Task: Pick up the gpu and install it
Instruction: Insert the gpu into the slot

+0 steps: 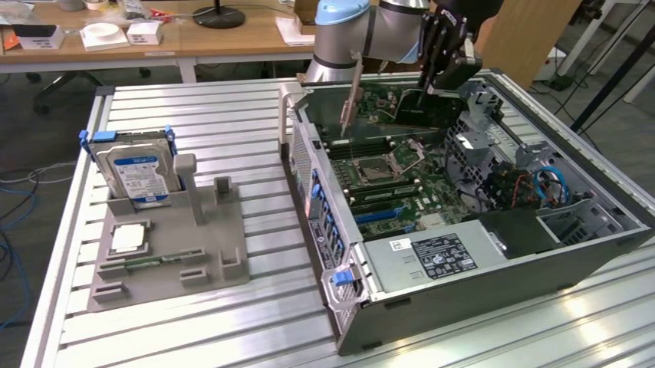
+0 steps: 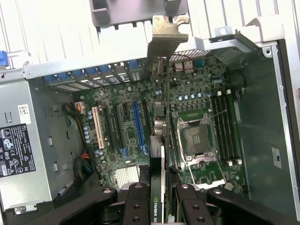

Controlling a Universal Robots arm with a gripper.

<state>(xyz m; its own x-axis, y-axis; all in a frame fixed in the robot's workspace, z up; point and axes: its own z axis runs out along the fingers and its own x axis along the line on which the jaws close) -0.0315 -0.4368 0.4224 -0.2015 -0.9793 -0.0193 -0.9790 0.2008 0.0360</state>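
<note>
Jaws clamp gpu (image 2: 156,192) (clamped edge hidden) above motherboard (image 2: 124,140).

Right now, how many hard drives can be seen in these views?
1. The hard drive stands upright in the grey holder, on the exterior view's left of the computer case; any inside the case's bays would be hidden.

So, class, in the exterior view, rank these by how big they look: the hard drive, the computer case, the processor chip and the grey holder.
Largest to smallest:
1. computer case
2. grey holder
3. hard drive
4. processor chip
None of these look alike in size.
</note>
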